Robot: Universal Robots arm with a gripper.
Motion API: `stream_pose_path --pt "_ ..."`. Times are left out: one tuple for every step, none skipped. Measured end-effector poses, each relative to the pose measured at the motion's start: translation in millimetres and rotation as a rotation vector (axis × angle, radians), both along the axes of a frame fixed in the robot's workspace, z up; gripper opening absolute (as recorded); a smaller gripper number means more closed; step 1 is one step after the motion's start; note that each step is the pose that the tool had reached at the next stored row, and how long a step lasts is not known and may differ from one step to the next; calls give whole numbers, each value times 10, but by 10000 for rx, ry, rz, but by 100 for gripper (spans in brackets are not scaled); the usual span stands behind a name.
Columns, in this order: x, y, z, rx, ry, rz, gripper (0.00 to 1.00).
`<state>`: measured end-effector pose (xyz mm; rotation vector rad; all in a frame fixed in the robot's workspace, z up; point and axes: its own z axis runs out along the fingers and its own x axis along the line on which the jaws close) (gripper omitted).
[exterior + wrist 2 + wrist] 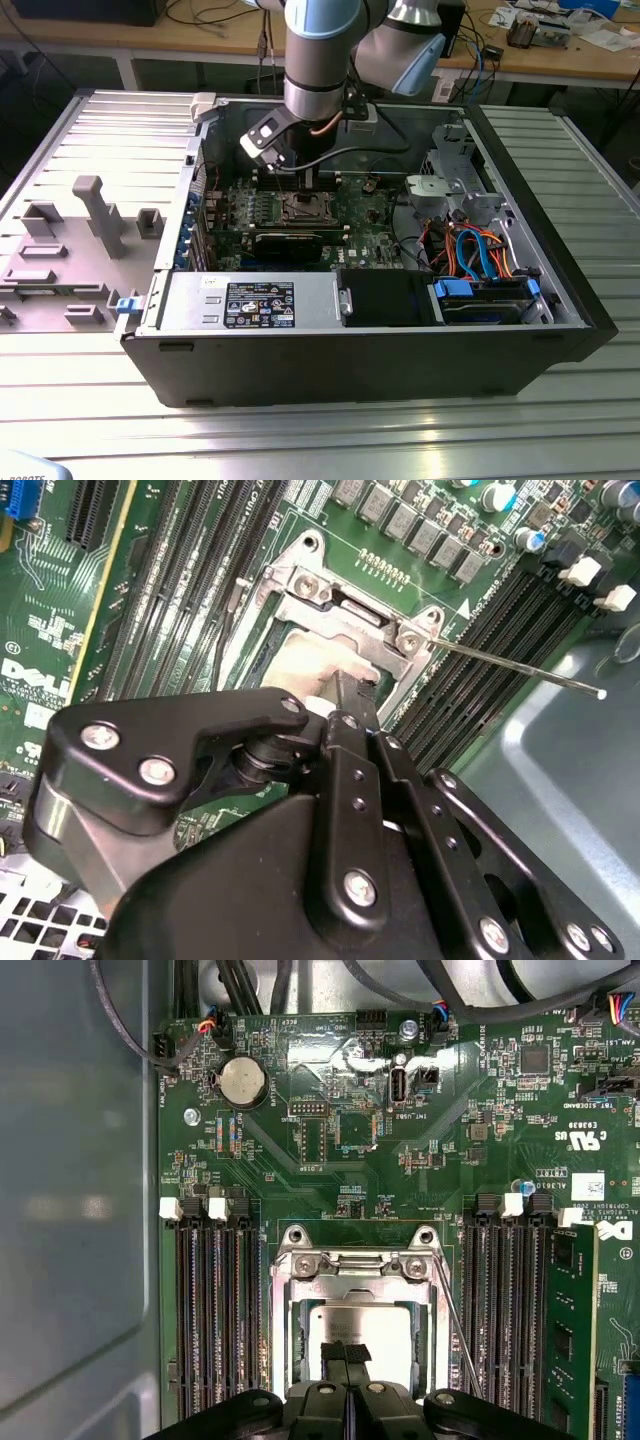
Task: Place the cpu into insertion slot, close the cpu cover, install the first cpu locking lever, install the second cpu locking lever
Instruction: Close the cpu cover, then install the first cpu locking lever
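Already the cpu point(362, 1318) sits in the insertion slot point(300, 208), at ten o'clock from the middle of the case point(300, 372) in the exterior view, with the cpu cover point(352, 1265) lowered over it. The gripper point(345, 1352), closed with nothing in it, hangs over the cpu, probably to push. Both locking levers stand unlatched.

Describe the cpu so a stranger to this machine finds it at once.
In the open black computer case, find the green motherboard and its two banks of long black memory slots. Between them the silver cpu cover frames a square window; the cpu is the flat plate in it, by the gripper. Its smooth pale metal top sets it apart from the dark slots.
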<state>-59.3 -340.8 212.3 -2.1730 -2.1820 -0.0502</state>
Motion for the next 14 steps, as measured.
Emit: stream_pose_path --pt "1 0 0 0 0 0 11" --pt "3 0 0 0 0 0 11" --pt "4 0 0 0 0 0 11" --pt "4 0 0 0 0 0 11" --pt "5 0 0 -1 1 0 11" --pt "5 0 0 -1 0 0 11" --pt "5 0 0 0 0 0 11" --pt "6 0 0 0 0 1 11" --pt "7 0 0 0 0 0 11" --pt "7 0 0 0 0 0 11" --pt "8 0 0 0 0 0 11" --pt "8 0 0 0 0 0 11" --pt "9 0 0 0 0 0 11" --pt "9 1 14 1 0 0 11"
